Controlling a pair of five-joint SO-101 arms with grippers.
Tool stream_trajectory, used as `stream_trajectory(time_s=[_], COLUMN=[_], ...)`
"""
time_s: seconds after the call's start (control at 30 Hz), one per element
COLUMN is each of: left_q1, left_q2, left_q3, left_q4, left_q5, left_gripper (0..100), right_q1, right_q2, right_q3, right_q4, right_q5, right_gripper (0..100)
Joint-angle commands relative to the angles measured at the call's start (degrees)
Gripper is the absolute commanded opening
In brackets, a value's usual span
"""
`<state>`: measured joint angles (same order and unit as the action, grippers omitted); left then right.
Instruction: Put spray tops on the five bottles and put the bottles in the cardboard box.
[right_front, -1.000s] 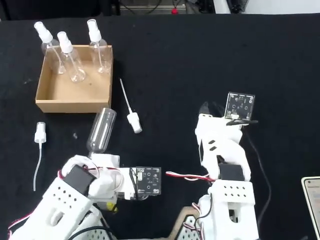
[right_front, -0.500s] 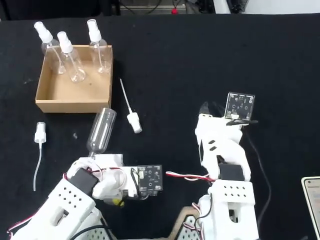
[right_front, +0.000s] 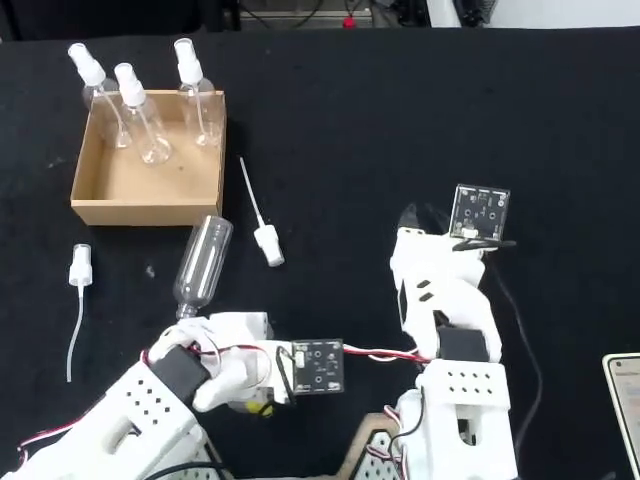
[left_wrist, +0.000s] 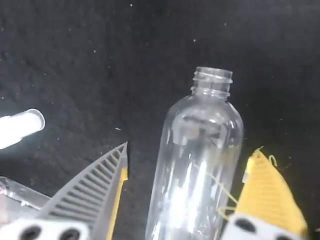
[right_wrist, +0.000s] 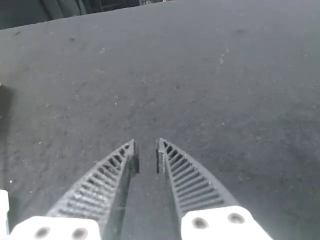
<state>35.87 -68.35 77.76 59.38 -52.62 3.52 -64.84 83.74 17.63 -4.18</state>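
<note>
My left hand (left_wrist: 190, 149) sits wide around the lower body of an uncapped clear bottle (left_wrist: 202, 130), one finger on each side and neither clearly pressing. Over the last second my left wrist has swung toward the middle of the table (right_front: 400, 100). The bottle (right_front: 203, 258) has not shifted and lies on its side under my left hand, well away from the cardboard box (right_front: 150, 210). I read that as lining up a grip rather than a lift.

Three bottles with spray tops (right_front: 140, 110) stand in the box's far side, so the job looks a little over half done. Two loose spray tops wait on the cloth. One (right_front: 268, 240) lies near the box's front right corner and the other (right_front: 80, 268) lies near the box's front left corner.

My right hand (right_wrist: 146, 150) has not moved. It is narrow, nearly closed, and holds nothing.

The table is covered in black fabric. Dark equipment and cables line its far edge.
</note>
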Motion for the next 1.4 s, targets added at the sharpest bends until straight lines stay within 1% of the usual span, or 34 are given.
stream_trajectory(time_s=[0.0,0.3,0.47,0.63,0.87,1.07,1.13,1.27,1.33,1.37], left_q1=[0.6,0.9,0.9,0.7,0.9,1.0,1.0,1.1,1.1,1.1], left_q2=[-0.3,-0.3,-0.3,-0.3,-0.4,-0.5,-0.6,-0.9,-0.9,-0.9], left_q3=[-0.2,-0.1,-0.1,0.7,5.1,4.9,4.9,4.9,4.9,4.9], left_q4=[-1.1,-1.1,-1.1,-1.1,-6.4,-6.7,-6.7,-6.8,-6.8,-6.8], left_q5=[0.4,0.7,0.7,0.5,0.9,2.4,2.4,2.9,4.4,4.9], left_gripper=[35,35,35,35,35,35,32,20,17,17], right_q1=[0.6,1.1,4.7,4.9,4.7,4.7,4.7,4.7,4.7,4.7], right_q2=[-0.5,-0.7,-0.8,-0.8,-0.8,-0.8,-0.8,-0.8,-0.8,-0.8], right_q3=[-1.5,-1.5,-2.0,-1.5,-1.5,-1.5,-1.5,-1.5,-1.5,-1.5], right_q4=[-1.3,-1.3,-1.4,-3.0,-3.0,-3.0,-3.0,-3.0,-3.0,-3.0], right_q5=[0.0,0.4,0.0,-0.1,-0.1,-0.1,-0.1,-0.1,-0.1,-0.1], right_gripper=[7.0,6.9,6.8,6.7,6.7,6.7,6.7,6.7,6.7,6.7])
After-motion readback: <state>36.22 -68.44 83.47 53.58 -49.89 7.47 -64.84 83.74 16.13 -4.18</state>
